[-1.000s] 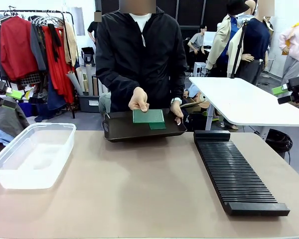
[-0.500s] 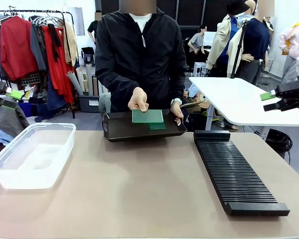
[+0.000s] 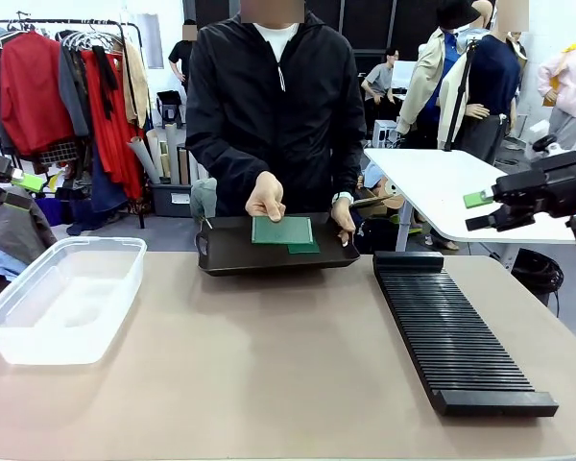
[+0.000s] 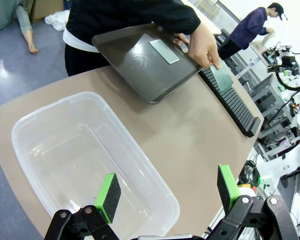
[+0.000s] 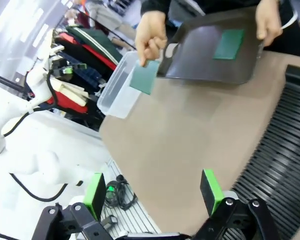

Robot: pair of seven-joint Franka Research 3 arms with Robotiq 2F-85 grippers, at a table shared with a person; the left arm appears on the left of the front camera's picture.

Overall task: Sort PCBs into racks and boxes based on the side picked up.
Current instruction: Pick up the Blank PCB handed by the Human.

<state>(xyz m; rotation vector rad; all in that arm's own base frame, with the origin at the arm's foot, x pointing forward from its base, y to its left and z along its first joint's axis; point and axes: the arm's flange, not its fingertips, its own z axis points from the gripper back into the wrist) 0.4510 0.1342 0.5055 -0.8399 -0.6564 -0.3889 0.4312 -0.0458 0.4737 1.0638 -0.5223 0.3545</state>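
Handover pending: a hand (image 3: 266,195) holds a PCB (image 3: 281,230) above the tray (image 3: 232,255), with the left tool (image 3: 21,190) and right tool (image 3: 478,211) well off to either side of it, both wide open and empty; next, one likely must reach in and grip it.

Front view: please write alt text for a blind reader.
A person holds a green PCB over a dark tray where a second PCB lies. A clear box sits left, a black rack right; the left end effector and right end effector hang open at the edges.
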